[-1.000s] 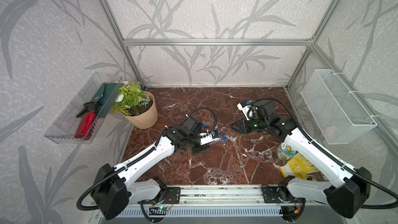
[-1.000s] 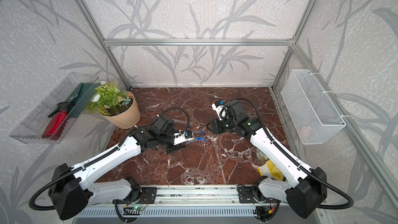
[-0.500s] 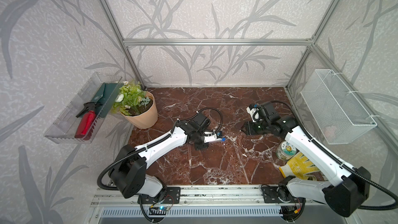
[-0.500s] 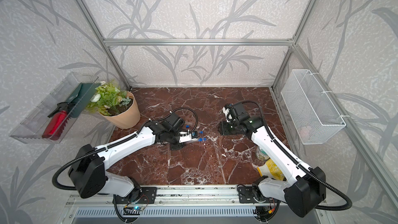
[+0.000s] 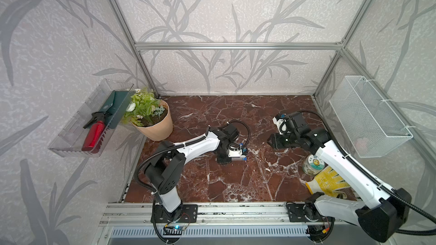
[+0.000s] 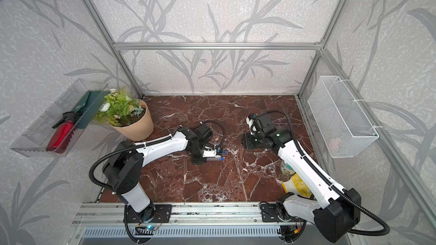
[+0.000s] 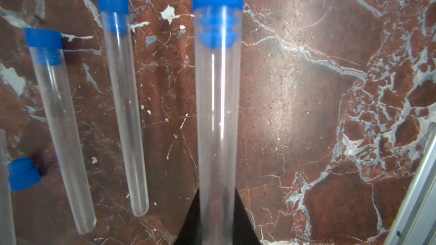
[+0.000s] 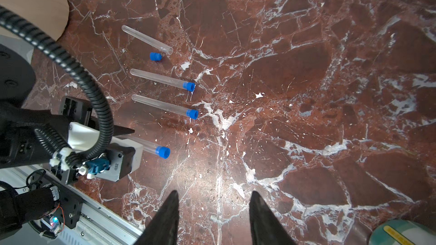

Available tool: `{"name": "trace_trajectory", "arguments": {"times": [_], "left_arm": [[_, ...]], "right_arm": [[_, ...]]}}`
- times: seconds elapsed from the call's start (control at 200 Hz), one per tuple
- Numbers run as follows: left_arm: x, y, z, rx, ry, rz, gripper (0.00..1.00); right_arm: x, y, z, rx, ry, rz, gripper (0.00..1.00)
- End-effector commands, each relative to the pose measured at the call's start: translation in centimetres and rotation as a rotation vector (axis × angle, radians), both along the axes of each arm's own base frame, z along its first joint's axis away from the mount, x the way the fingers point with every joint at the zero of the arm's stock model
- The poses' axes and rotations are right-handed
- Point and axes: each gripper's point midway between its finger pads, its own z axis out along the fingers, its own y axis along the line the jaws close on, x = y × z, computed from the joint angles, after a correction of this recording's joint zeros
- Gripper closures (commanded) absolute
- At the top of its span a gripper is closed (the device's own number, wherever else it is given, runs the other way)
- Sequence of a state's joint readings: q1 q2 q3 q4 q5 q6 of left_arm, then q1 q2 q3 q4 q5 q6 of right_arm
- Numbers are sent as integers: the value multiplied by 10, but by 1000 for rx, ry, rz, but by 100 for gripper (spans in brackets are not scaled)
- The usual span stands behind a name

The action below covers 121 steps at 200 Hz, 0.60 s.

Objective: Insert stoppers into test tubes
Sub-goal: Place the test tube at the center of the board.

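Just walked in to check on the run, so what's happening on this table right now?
The left end effector is shut on a test tube with a blue stopper already in its mouth. Two more stoppered tubes lie on the marble table beside it. A fourth tube lies open, its loose stopper next to it. The right end effector hangs open and empty nearby.
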<state>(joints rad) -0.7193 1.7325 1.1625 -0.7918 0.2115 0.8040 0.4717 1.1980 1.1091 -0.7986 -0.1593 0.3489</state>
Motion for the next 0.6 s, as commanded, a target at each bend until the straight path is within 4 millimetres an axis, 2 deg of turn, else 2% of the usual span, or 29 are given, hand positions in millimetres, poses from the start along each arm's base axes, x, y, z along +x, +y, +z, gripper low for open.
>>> {"name": "trace_trajectory", "arguments": {"times": [0.0,0.34,0.6], "left_arm": [[7,-9,1,-18,-16,-15,98],[21,-18,-19,-19,-44,-9,94],[21,-16,-32,11,-28,-13,89]], "right_arm": [[-5,-1,4,-1,-4,27,52],[-2,4,6,-11,-7,75,52],[-3,1,9,-16,-32,87,51]]}}
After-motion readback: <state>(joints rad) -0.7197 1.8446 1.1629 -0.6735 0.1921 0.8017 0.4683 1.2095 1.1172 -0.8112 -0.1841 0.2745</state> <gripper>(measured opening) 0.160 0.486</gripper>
